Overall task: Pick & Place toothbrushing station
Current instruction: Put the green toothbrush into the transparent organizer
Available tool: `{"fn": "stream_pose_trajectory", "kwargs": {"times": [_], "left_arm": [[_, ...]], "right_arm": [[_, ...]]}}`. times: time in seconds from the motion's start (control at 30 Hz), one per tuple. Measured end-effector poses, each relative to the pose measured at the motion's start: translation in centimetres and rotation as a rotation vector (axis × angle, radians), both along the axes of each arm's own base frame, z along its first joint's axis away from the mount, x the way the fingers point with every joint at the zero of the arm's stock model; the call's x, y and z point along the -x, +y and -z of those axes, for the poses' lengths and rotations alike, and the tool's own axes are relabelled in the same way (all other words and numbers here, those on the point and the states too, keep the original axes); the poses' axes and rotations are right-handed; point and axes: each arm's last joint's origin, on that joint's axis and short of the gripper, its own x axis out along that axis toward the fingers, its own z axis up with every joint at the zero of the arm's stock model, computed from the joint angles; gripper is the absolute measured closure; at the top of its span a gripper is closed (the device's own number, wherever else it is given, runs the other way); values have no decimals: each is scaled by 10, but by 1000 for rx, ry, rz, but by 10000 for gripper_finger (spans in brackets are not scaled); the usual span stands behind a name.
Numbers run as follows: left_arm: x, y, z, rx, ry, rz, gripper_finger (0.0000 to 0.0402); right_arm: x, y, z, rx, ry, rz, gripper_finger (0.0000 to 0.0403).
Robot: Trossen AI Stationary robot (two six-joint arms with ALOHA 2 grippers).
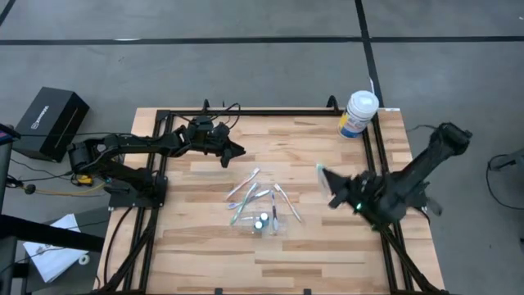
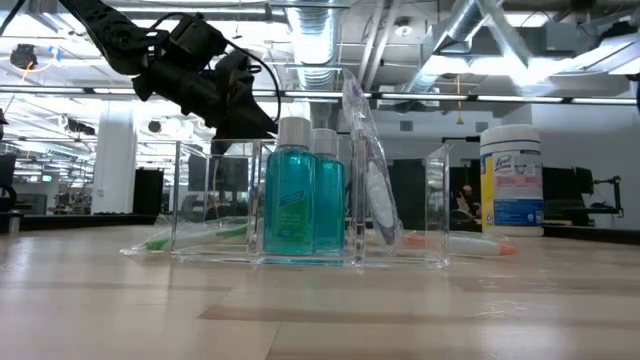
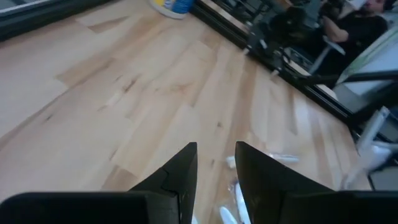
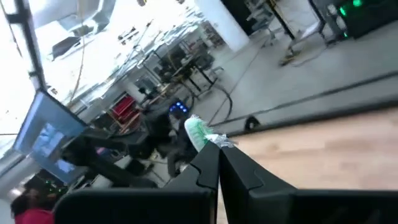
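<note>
Right claw (image 1: 332,190) clamps toothbrush (image 4: 200,132); container (image 1: 264,223) at its 8 o'clock. Left claw (image 1: 239,151) parted, empty. Toothbrush handle hidden.

Overhead camera straight down over the whole table (image 1: 205,254), low camera level and close to the clear container (image 2: 300,215), wrist cameras peering past their fingers, overhead and low sharing the container

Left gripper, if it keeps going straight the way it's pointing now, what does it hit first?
Probably the bare table top beyond the loose toothbrushes; the left gripper points more level than down, with its fingers slightly apart. Depth is unclear.
</note>
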Motion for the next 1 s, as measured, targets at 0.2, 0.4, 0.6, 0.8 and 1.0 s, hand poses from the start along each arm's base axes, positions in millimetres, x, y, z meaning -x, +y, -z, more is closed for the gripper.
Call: {"fn": "stream_pose_trajectory", "kwargs": {"times": [0.2, 0.4, 0.6, 0.8, 1.0], "left_arm": [[0, -2, 0, -1, -14, 83, 297], [-2, -7, -1, 6, -26, 152, 297], [-4, -11, -1, -20, -26, 181, 297], [-4, -11, -1, -35, -26, 188, 297], [-4, -12, -1, -35, -27, 200, 297]], "right_arm": [[-40, 33, 27, -61, -62, 20, 403], [-79, 50, 30, -75, -80, 67, 403], [-104, 70, 39, -96, -103, 69, 403], [-125, 87, 52, -124, -135, 70, 403], [-134, 94, 58, -136, -148, 72, 403]]}}
